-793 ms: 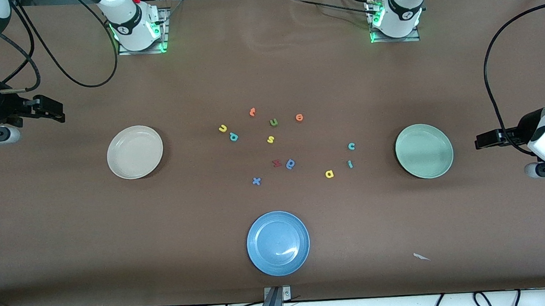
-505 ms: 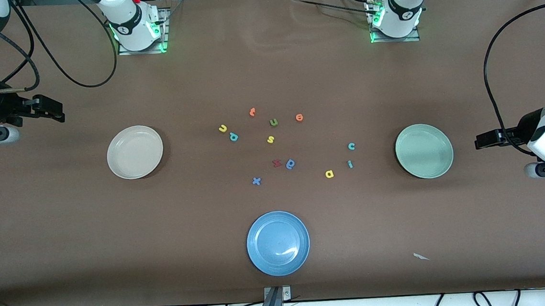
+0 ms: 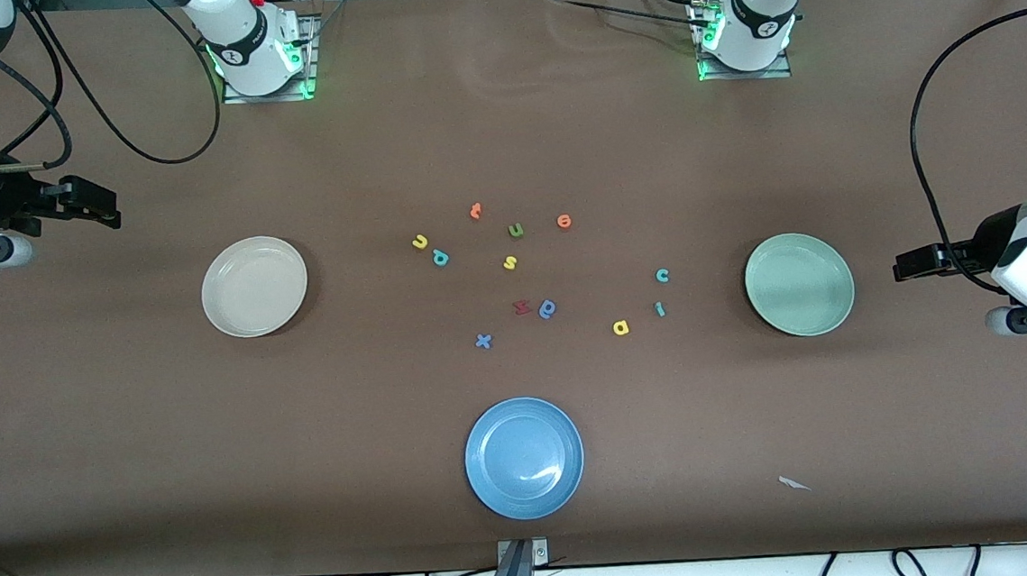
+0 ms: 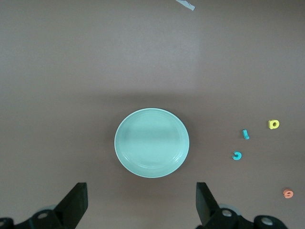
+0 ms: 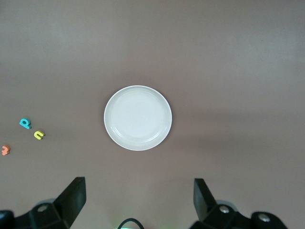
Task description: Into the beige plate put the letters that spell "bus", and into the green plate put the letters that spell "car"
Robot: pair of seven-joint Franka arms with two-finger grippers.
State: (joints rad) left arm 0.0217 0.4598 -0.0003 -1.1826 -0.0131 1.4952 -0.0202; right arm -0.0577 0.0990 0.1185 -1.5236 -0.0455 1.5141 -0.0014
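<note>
The beige plate [image 3: 254,286] [image 5: 137,118] lies empty toward the right arm's end, the green plate [image 3: 800,283] [image 4: 151,142] empty toward the left arm's end. Between them lie the yellow "u" [image 3: 420,241], teal "b" [image 3: 440,258] and yellow "s" [image 3: 510,263]. The teal "c" [image 3: 662,275], teal "i" [image 3: 659,308] and yellow "a" [image 3: 620,327] lie closer to the green plate. My right gripper [image 3: 101,208] [image 5: 139,202] hangs open over bare table beside the beige plate. My left gripper [image 3: 905,265] [image 4: 141,205] hangs open over bare table beside the green plate. Neither holds anything.
A blue plate [image 3: 524,458] sits nearest the front camera. Other letters lie among the task letters: olive "u" [image 3: 516,230], orange ones [image 3: 476,210] [image 3: 564,221], a red one [image 3: 521,306], a darker blue "b/q" [image 3: 548,308], a blue "x" [image 3: 483,341]. A paper scrap [image 3: 794,483] lies near the front edge.
The right gripper has barely shifted. The left gripper has barely shifted. Plates and letters have not moved.
</note>
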